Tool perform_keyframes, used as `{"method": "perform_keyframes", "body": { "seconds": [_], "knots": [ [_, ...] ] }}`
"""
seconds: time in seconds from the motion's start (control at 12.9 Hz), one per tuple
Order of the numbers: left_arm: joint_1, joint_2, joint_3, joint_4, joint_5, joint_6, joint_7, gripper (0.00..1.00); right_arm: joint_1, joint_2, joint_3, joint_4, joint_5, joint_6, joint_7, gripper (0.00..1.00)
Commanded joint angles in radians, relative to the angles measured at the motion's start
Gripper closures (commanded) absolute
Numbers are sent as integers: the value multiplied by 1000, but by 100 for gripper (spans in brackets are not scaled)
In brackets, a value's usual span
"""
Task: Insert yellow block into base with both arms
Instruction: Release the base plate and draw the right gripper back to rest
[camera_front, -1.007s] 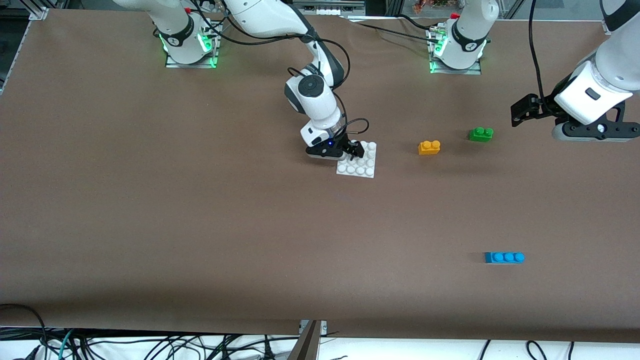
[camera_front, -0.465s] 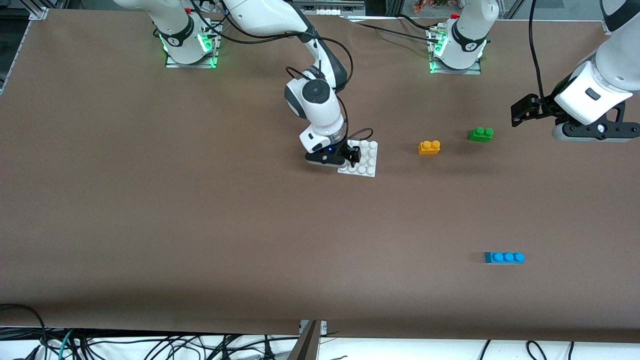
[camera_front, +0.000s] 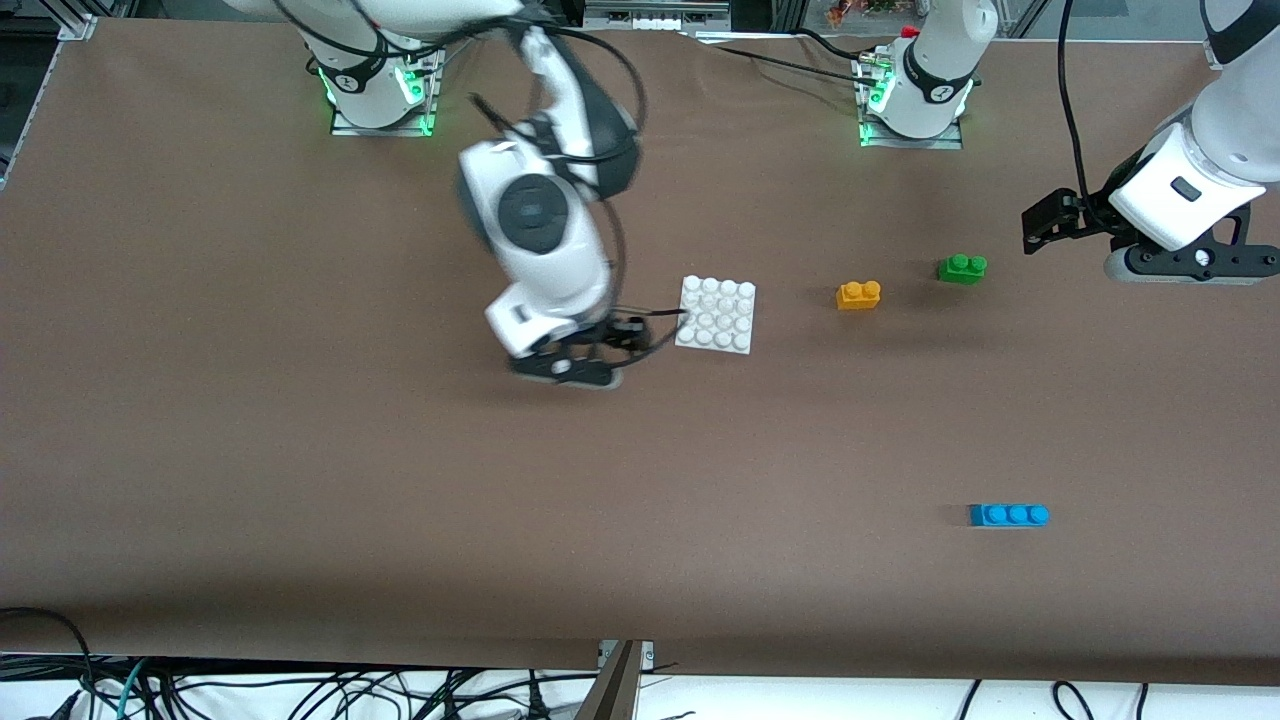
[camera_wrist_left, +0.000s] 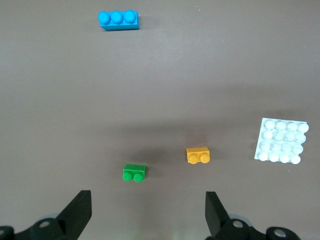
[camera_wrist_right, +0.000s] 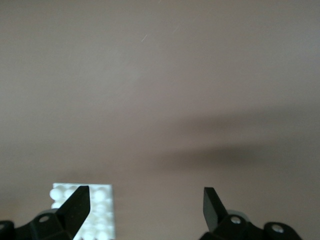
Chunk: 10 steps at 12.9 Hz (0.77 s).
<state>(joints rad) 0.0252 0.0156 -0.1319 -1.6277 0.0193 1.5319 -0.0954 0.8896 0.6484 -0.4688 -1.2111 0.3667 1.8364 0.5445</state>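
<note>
Right pincer (camera_front: 625, 335) hangs spread beside the white base (camera_front: 716, 316); left pincer (camera_wrist_left: 147, 212) waits spread above the tabletop (camera_front: 300, 500), yellow block (camera_front: 858, 294) untouched.

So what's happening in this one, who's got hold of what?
Nothing is held right now. The right gripper is open and empty, up over bare table beside the base, toward the right arm's end. The base lies flat with no brick on it. The yellow block sits untouched on the table between the base and the green brick; the blue brick lies nearer the front camera. The left gripper waits open in the air at the left arm's end.
</note>
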Motion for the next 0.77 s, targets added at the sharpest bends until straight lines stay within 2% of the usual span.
{"method": "perform_keyframes", "body": {
  "seconds": [0.0,0.15,0.31,0.46,0.54,0.7],
  "knots": [
    [5,10,-5,29,2,-21,-9,0,-29,-116,-101,-33,-15,-185,-194,0],
    [5,10,-5,28,2,-22,-10,0,-27,-185,-183,-45,-23,-302,-296,0],
    [5,10,-5,25,-2,-23,-7,0,-17,-222,-247,-79,-43,-361,-380,0],
    [5,12,-5,17,-19,-24,-7,0,-27,-336,-223,-195,-118,-333,-382,0],
    [5,15,-5,12,-21,-23,-7,0,-56,-408,-159,-267,-182,-292,-376,0],
    [5,18,-6,-12,-24,-21,9,0,-284,-513,79,-367,-259,-252,-376,0]
  ]
}}
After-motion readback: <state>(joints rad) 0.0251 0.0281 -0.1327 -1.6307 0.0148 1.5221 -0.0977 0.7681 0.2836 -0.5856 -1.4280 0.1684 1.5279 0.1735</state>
